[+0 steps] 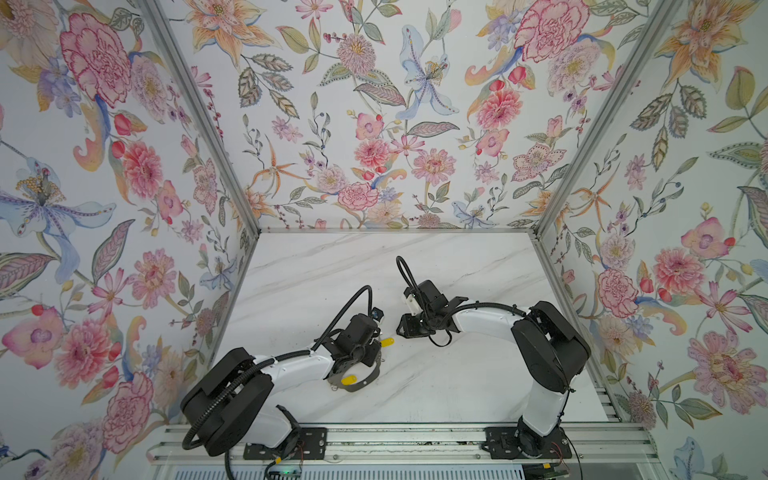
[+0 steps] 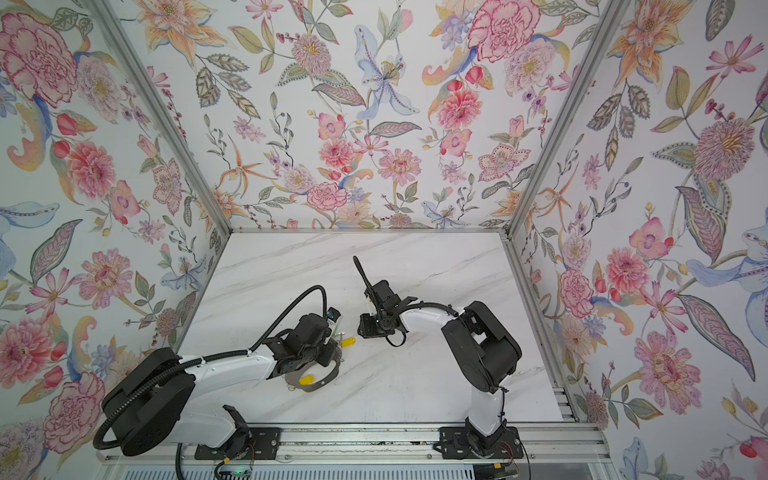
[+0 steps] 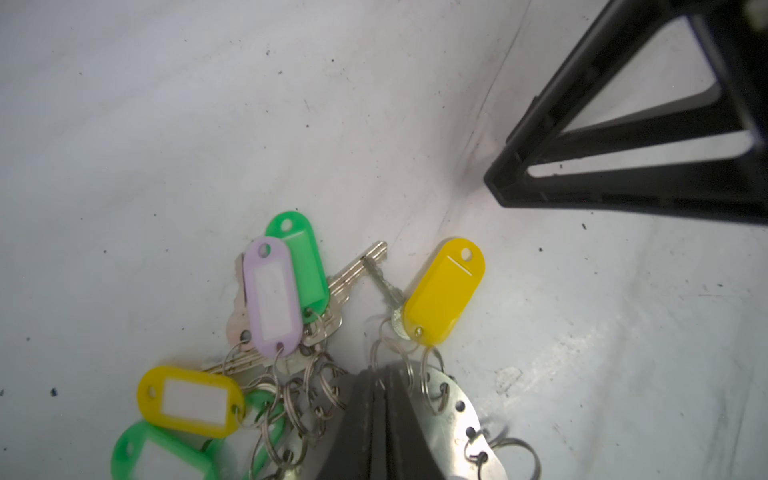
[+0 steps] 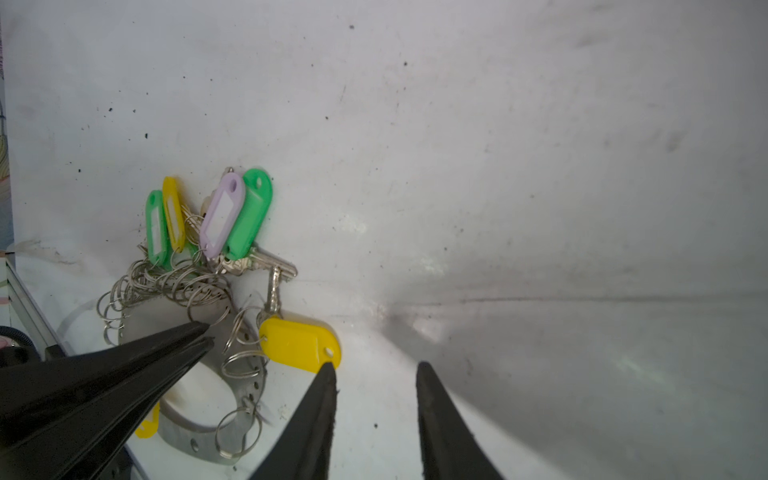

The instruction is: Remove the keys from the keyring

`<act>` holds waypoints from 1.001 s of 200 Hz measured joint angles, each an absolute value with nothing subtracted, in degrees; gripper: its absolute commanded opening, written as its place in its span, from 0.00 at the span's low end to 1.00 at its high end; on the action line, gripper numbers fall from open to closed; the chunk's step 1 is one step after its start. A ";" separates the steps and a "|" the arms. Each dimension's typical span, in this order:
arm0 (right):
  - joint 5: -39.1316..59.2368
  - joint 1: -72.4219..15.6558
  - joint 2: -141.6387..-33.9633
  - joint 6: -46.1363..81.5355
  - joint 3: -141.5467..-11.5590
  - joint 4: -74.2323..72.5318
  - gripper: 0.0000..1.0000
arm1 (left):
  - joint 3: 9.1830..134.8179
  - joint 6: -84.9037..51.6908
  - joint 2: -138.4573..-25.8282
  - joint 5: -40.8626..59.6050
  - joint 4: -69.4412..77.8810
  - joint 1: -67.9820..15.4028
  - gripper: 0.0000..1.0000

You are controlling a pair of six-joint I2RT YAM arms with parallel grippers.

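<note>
The keyring (image 3: 453,411) (image 1: 361,384) is a flat grey plate edged with wire loops, lying on the marble table near the left arm. My left gripper (image 3: 382,372) is shut on its rim, the jaws pressed together among the loops (image 4: 205,334). The keys fan out from the rim. One small key (image 3: 384,286) has a yellow tag (image 3: 444,291). A bunch carries lilac (image 3: 272,297), green (image 3: 305,266) and yellow (image 3: 191,401) tags. My right gripper (image 4: 376,365) hovers open and empty just right of the yellow tag (image 4: 299,343), one fingertip (image 4: 328,368) at the tag's end.
Floral walls close the marble table (image 1: 457,374) in at the left, back and right. A metal rail (image 1: 395,436) with both arm bases runs along the front edge. A further yellow tag (image 1: 348,379) lies inside the ring's opening.
</note>
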State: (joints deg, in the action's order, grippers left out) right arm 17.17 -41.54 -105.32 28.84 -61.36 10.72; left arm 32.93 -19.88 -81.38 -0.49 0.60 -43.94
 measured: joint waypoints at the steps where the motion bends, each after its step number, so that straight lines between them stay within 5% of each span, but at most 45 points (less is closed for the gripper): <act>1: 17.17 -41.52 -105.32 28.84 -61.36 10.72 0.35 | 32.97 -19.88 -81.41 -0.49 0.60 -43.94 0.12; 200: 17.17 -41.54 -105.32 29.43 -61.36 10.59 0.35 | 32.14 -19.94 -83.79 -0.45 1.76 -46.17 0.13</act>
State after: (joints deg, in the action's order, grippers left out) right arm 17.17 -41.54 -105.32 29.43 -61.36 10.59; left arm 32.14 -19.94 -83.79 -0.45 1.76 -46.17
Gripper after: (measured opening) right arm 0.347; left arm 0.147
